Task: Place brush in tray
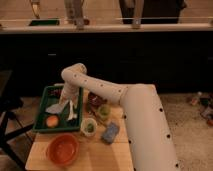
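Though its state untellable, pincer (70, 111) over tray (44, 127) near right rim, left half free.

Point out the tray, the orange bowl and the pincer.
Tray (41, 109): camera view, left rim.
Orange bowl (63, 149): camera view, inside bottom.
Pincer (69, 111): camera view, tips over the tray.

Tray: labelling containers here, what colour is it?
Dark green, in the camera view: the tray, with the pincer over it.
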Robot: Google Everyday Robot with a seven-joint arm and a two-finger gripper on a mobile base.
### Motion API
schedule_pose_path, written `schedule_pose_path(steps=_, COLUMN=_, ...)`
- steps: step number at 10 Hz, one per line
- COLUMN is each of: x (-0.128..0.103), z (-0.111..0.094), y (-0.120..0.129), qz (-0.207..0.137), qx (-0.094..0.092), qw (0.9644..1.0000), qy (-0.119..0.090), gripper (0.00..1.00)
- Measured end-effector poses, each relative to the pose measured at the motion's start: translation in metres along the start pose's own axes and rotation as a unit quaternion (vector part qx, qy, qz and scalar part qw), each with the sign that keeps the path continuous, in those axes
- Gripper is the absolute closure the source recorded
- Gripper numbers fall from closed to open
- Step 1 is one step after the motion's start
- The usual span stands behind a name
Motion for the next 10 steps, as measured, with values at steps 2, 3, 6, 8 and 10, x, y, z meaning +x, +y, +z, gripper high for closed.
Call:
schedule_pose_path(steps=2, x=0.004, z=-0.004, y=-0.001, qz=-0.002, qx=0.005, qw=1.0, qy=0.0, gripper=0.2)
schedule_pose_path(steps=3, x=0.007, z=-0.007, y=-0.001, qz=-0.004, qx=0.007, qw=1.0, qy=0.002, gripper=0.2)
schedule_pose_path(steps=6, x=0.015, z=-0.012, y=0.001, qz=-0.002, qx=0.011, qw=0.9999, qy=0.007, gripper=0.2)
schedule_pose_path(steps=8, x=0.02, z=-0.013, y=0.007, qz=0.004, qx=0.011, qw=0.9999, qy=0.01, gripper=0.2)
schedule_pose_path(steps=10, x=0.025, z=-0.016, y=0.015, qz=0.014, qx=0.013, qw=0.9997, qy=0.017, gripper=0.2)
